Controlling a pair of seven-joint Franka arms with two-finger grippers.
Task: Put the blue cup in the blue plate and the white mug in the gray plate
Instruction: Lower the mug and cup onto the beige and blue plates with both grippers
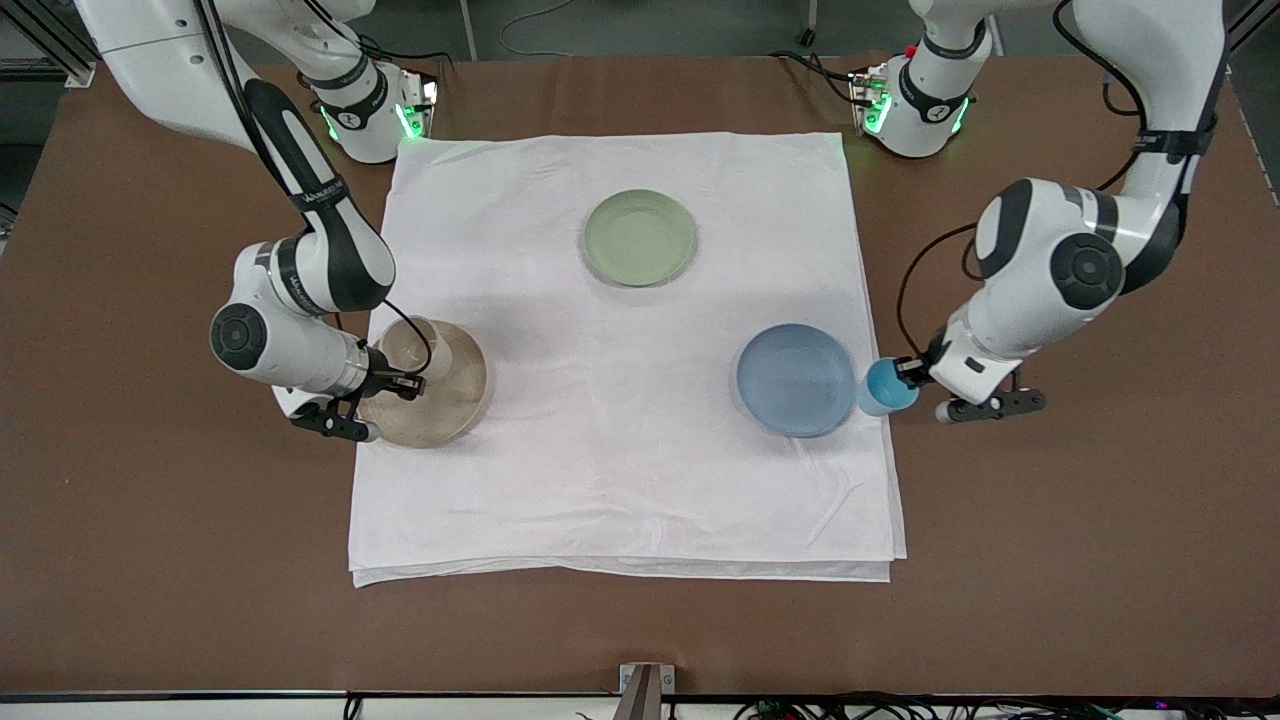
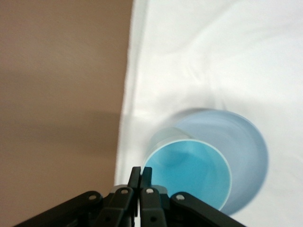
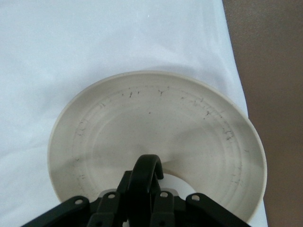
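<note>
My left gripper (image 1: 905,372) is shut on the rim of the blue cup (image 1: 885,387), which is upright at the edge of the blue plate (image 1: 795,380), toward the left arm's end of the table. In the left wrist view the gripper (image 2: 141,172) pinches the cup (image 2: 189,172), and the plate (image 2: 246,142) shows under it. My right gripper (image 1: 405,383) is opening around the dark handle of the white mug (image 1: 420,345), which is upright over the gray plate (image 1: 450,400). The right wrist view shows the handle (image 3: 147,170) between the fingers, over the plate (image 3: 156,118).
A sage-green plate (image 1: 639,237) lies on the white cloth (image 1: 620,480) farther from the front camera, between the two arms. The cloth covers the middle of the brown table (image 1: 150,520). Both arm bases stand along the table's back edge.
</note>
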